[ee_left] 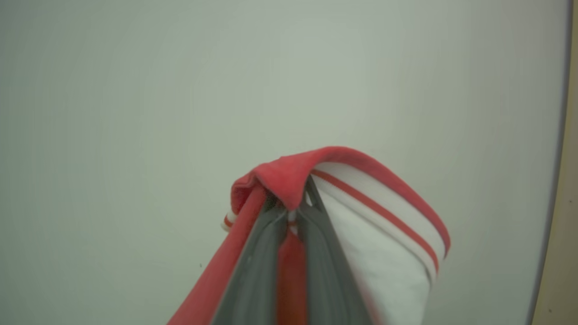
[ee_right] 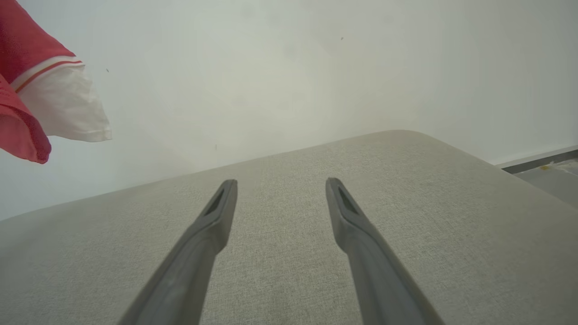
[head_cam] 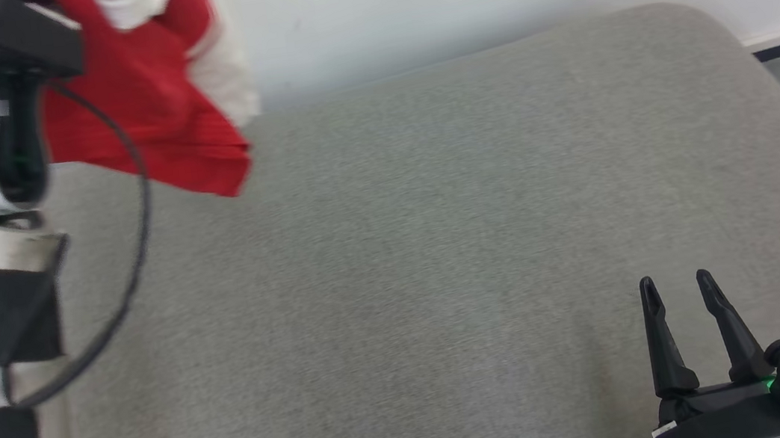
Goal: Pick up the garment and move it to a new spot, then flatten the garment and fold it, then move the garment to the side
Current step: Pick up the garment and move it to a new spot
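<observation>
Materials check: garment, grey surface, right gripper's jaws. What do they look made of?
The garment looks like soft cloth, matte red with white panels and striped trim; it hangs limp and folds. The grey surface looks like upholstery fabric with a fine heathered weave, matte; its rounded corner suggests padding beneath. The right gripper has dark, matte, smoothly moulded jaws, probably plastic, though coated metal can't be ruled out.

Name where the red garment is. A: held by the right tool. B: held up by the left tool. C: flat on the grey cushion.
B: the left tool is shut on the garment, which hangs above the cushion; the right tool is open and empty.
</observation>
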